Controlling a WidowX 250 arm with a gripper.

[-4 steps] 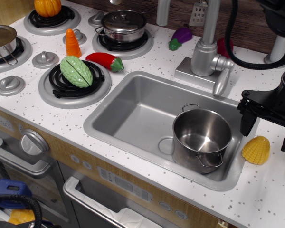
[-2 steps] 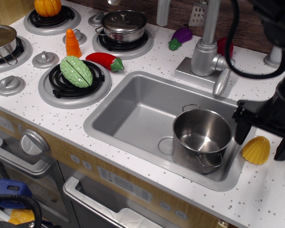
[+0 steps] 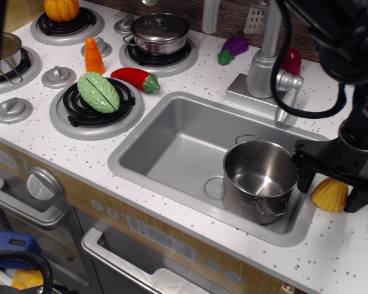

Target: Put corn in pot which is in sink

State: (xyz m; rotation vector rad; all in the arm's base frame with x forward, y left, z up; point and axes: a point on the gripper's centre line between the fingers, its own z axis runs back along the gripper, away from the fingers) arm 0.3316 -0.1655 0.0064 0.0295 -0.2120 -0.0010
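The yellow ribbed corn (image 3: 329, 195) lies on the white countertop just right of the sink (image 3: 172, 144). The shiny steel pot (image 3: 260, 179) with loop handles stands empty in the sink's right end, beside the drain. My black gripper (image 3: 330, 191) is open and lowered over the corn, one finger (image 3: 305, 174) on its left and one finger (image 3: 356, 197) on its right. The fingers straddle the corn; I cannot tell whether they touch it.
A faucet (image 3: 267, 67) stands behind the sink. On the stove side are a green gourd toy (image 3: 99, 92), a red pepper (image 3: 135, 78), an orange carrot cone (image 3: 94, 56), a lidded small pot (image 3: 160, 32) and a purple eggplant (image 3: 233, 48).
My gripper has moved down and slightly left, from over the countertop just behind the corn to around the corn. The corn and the pot have not moved.
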